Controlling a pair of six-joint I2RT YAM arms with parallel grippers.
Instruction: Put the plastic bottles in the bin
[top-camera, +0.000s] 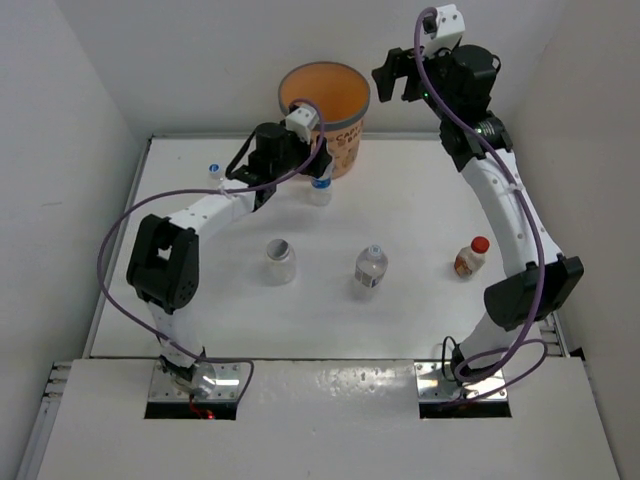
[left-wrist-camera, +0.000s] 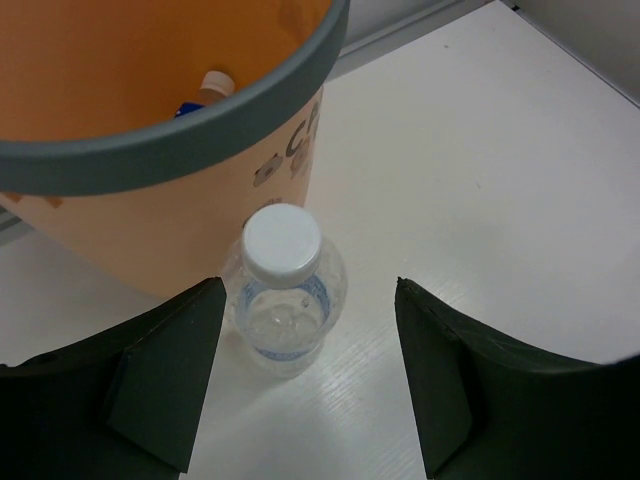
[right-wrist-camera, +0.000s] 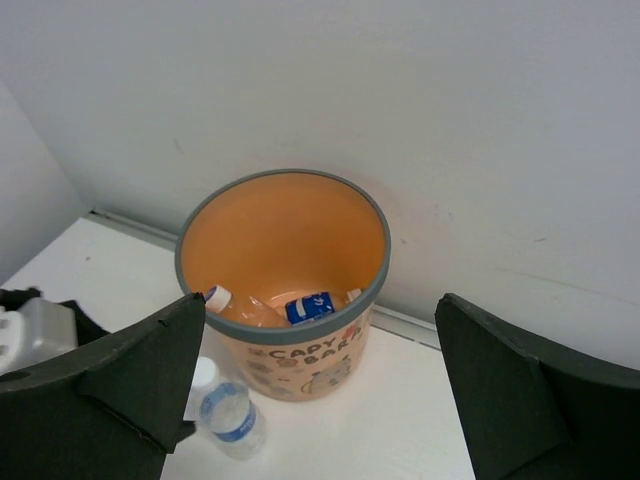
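- Plastic bottles (top-camera: 370, 268) on the table (top-camera: 420, 325): five, including one brownish bottle (top-camera: 470, 258).
- Bin (top-camera: 352, 135): one; only the wrist views show bottles inside.
- Left gripper (left-wrist-camera: 308, 300), right gripper (right-wrist-camera: 320, 305): jaws apart, holding nothing.

Two white arms (top-camera: 215, 210) with black joints (top-camera: 165, 262), purple cables (top-camera: 100, 265) and dark wedge-shaped fingers (left-wrist-camera: 160, 380)

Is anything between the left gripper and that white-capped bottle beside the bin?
Nothing visible. The left gripper is open, the bottle stands upright just ahead of it, and the bin is right behind the bottle.
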